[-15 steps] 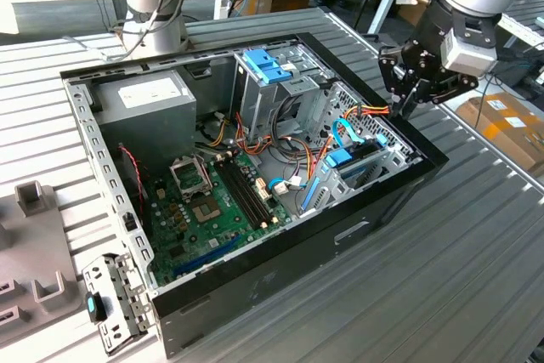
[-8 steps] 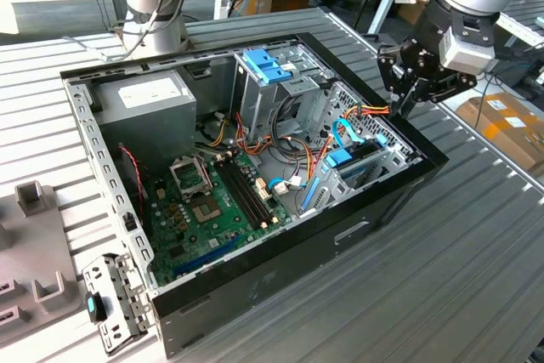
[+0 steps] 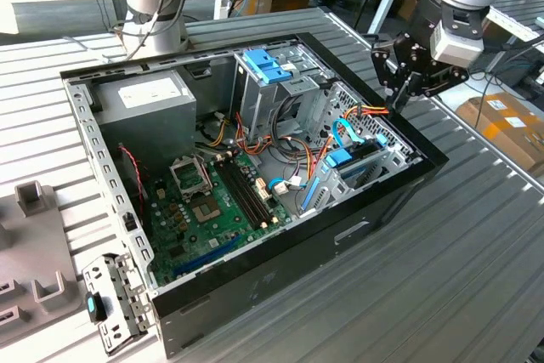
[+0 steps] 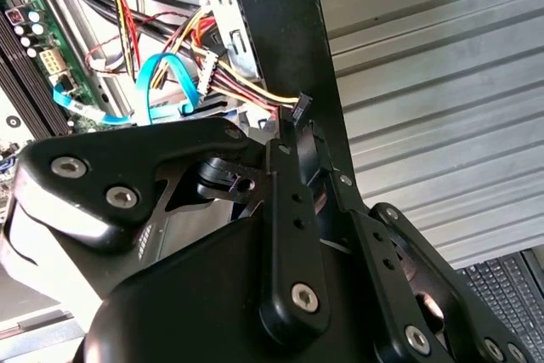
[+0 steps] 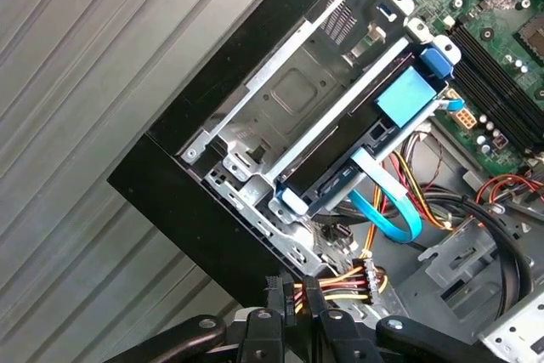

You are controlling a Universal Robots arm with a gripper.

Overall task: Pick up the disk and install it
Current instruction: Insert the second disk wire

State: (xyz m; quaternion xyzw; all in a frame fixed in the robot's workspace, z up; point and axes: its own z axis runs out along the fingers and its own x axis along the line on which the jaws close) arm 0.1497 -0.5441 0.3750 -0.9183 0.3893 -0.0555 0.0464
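Black gripper [image 5: 293,308] sits at the case's edge, fingertips pressed together on the small black connector [image 5: 293,299] ending the red-yellow-black power cable [image 5: 344,280]; the exterior view has it at the case's far rim on that view's right [image 3: 399,95]. Just beyond it the disk [image 5: 340,172] already lies in the metal drive cage [image 5: 289,99] at that corner of the case, light-blue carrier rail along its edge, blue tab [image 5: 406,95] on top, blue flat data cable [image 5: 387,210] looping beside it. Handling guess: dense, rigid metal block, heavy for its size, shock-sensitive; smooth faces slip, so grip the plastic rail sides or the tab, not the cables. Cables are soft and snag easily. Farther in: green motherboard [image 3: 212,210], grey power supply [image 3: 149,112], tall grey cage with blue bracket [image 3: 268,65]. Computer case [image 3: 255,286] rests on a ribbed grey metal table [image 3: 442,278]; benches and a cardboard box [image 3: 510,125] behind.
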